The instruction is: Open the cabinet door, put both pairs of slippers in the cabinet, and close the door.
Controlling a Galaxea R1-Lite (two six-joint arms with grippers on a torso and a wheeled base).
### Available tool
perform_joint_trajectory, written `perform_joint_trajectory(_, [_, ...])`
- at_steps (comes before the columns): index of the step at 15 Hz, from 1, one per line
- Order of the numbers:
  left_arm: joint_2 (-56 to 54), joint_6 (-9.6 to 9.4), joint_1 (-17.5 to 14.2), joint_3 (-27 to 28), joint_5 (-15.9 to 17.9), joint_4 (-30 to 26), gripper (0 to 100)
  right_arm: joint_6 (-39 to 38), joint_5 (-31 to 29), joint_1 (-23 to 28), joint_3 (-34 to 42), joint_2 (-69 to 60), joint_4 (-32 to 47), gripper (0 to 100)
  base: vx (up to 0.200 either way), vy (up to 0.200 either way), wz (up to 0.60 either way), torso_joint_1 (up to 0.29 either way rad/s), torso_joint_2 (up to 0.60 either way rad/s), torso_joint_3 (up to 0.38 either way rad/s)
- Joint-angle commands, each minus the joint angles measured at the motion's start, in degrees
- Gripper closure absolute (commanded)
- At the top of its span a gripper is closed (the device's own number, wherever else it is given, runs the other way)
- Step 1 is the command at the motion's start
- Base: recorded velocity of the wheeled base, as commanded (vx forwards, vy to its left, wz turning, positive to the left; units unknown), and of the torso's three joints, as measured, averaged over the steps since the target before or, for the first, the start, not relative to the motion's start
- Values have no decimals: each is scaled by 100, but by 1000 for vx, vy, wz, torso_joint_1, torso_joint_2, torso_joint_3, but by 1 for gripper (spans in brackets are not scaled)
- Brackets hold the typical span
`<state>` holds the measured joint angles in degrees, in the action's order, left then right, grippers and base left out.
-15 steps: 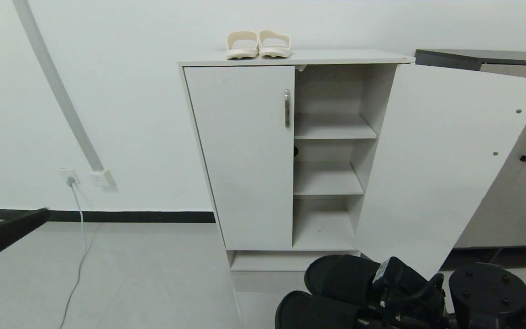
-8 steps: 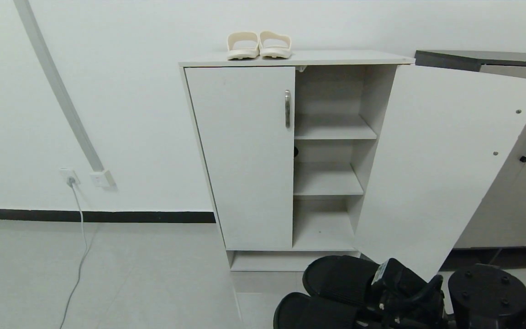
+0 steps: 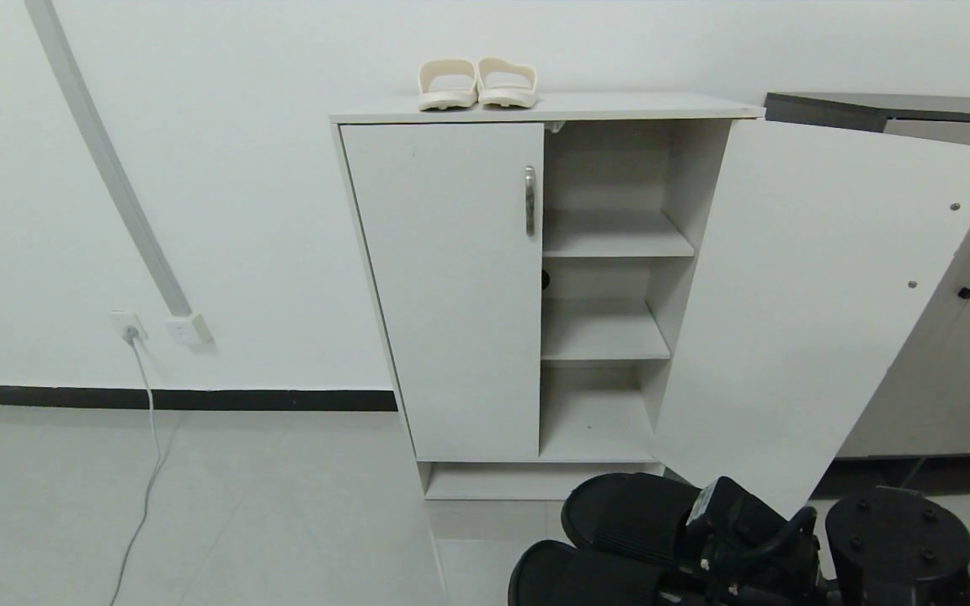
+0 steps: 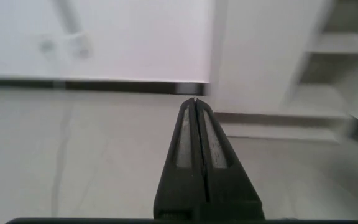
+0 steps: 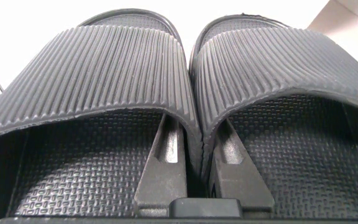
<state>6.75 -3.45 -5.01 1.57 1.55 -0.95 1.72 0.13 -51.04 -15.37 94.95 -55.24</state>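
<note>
My right gripper, jaws clamped on the adjoining inner walls of the ribbed black rubber slippers low before the white wooden cabinet, could, I judged, have shed one or clipped the open door; my left gripper hung closed, empty.

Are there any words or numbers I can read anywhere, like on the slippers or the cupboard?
No text can be read in any of the views.
Small pale label on the right claw: too small to read.
cabinet: no print seen.
cream slippers: no print seen.
black slippers: only ribbed and dotted patterns, no letters.
</note>
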Motion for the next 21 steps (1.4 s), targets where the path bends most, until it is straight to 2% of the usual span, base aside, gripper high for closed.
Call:
perform_joint_trajectory(1, [-210,-147,176,-131,214,42,100,4,-5,-11,17,-3,-5,100,0,0,0,0,0,0])
perform_joint_trajectory(2, [-368,-147,668,-140,214,51,100,4,4,-11,8,6,-5,100,0,0,0,0,0,0])
perform_joint_trajectory(3, [-368,-77,721,-131,214,42,100,4,13,-11,8,23,-5,100,0,0,0,0,0,0])
perform_joint_trajectory(4, [-438,2,615,-140,197,51,100,4,13,-11,-18,102,-5,100,0,0,0,0,0,0])
perform_joint_trajectory(6, [-649,-270,510,-140,179,51,100,-5,4,-11,-71,217,-172,100,0,0,0,0,0,0])
perform_joint_trajectory(8, [-658,-253,510,-148,188,60,100,-5,-40,-37,-229,384,-602,100,0,0,0,0,0,0])
perform_joint_trajectory(9, [-658,-147,510,-148,170,51,100,-31,-136,-29,-405,577,-743,100,0,0,0,0,0,0])
perform_joint_trajectory(10, [-658,20,510,-140,179,51,100,-119,-383,-11,-642,788,-778,100,0,0,0,0,0,0])
perform_joint_trajectory(11, [-658,55,510,-140,179,51,100,-392,-1156,-29,-1108,1236,-787,100,0,0,0,0,0,0])
perform_joint_trajectory(12, [-658,37,510,-140,179,51,100,-708,-2009,-143,-1574,1588,-796,100,0,0,0,0,0,0])
perform_joint_trajectory(16, [-658,37,510,-140,170,51,100,-1086,-4048,-152,-3262,2809,-646,100,0,0,0,0,0,0])
perform_joint_trajectory(19, [-658,37,510,-140,170,51,100,-1271,-4645,-37,-3719,3135,-602,100,0,0,0,0,0,0])
perform_joint_trajectory(21, [-658,37,510,-140,170,51,100,-1279,-4680,33,-3719,3091,-602,100,0,-100,0,1,6,-4])
